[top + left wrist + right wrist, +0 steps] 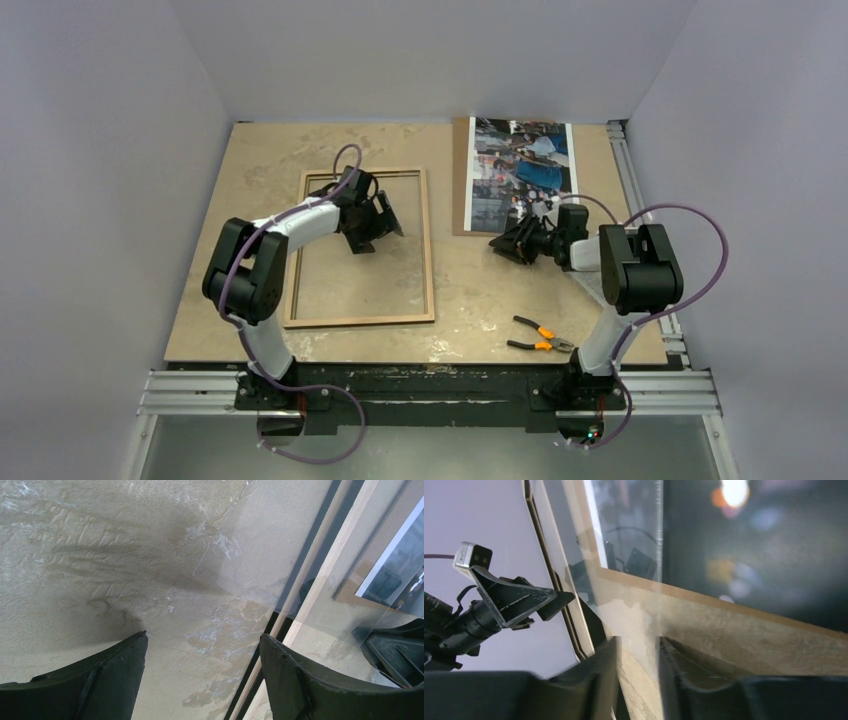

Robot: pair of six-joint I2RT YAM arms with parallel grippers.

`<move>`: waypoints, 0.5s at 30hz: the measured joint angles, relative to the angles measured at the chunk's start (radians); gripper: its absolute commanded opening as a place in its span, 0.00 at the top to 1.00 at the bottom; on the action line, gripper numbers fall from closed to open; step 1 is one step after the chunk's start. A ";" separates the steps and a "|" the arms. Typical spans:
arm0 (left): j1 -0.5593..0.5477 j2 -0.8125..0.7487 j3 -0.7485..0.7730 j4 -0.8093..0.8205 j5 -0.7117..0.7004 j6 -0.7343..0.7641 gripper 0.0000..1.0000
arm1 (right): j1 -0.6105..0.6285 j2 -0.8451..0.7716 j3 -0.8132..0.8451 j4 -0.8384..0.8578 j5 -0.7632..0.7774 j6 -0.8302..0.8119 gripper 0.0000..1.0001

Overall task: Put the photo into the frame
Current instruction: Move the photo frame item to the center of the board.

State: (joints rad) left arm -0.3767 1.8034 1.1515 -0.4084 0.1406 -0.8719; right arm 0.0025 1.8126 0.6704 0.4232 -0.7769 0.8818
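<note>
- left gripper (372, 225) spread wide above the frame (428, 250), holding nothing
- photo (520, 170) sits face up, right of the frame
- right gripper (510, 243) looks pinched on a clear pane (634, 615); with such an edge-only grip it might slip or knock the photo askew

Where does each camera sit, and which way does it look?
Top external: high behind the robot, looking down on the table, the frame and the photo; both arms show.
Left wrist: on the left arm, looking down at the frame's rail; the left gripper shows, open.
Right wrist: on the right arm, looking low across the table; the right gripper shows.
Shared: each wrist view catches the other gripper.
</note>
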 measured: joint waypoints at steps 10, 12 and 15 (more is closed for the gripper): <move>0.002 -0.083 -0.005 -0.037 -0.039 0.031 0.16 | -0.001 -0.051 -0.022 -0.076 0.024 -0.025 1.00; 0.002 -0.124 -0.005 -0.047 -0.051 0.047 0.15 | -0.001 -0.103 -0.012 -0.129 0.032 -0.045 1.00; 0.002 -0.190 -0.005 -0.052 -0.062 0.062 0.15 | -0.001 -0.166 0.014 -0.174 0.034 -0.064 1.00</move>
State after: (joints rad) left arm -0.3752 1.6138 1.1469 -0.4606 0.0784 -0.8097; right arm 0.0017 1.6466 0.6846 0.2493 -0.7433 0.8173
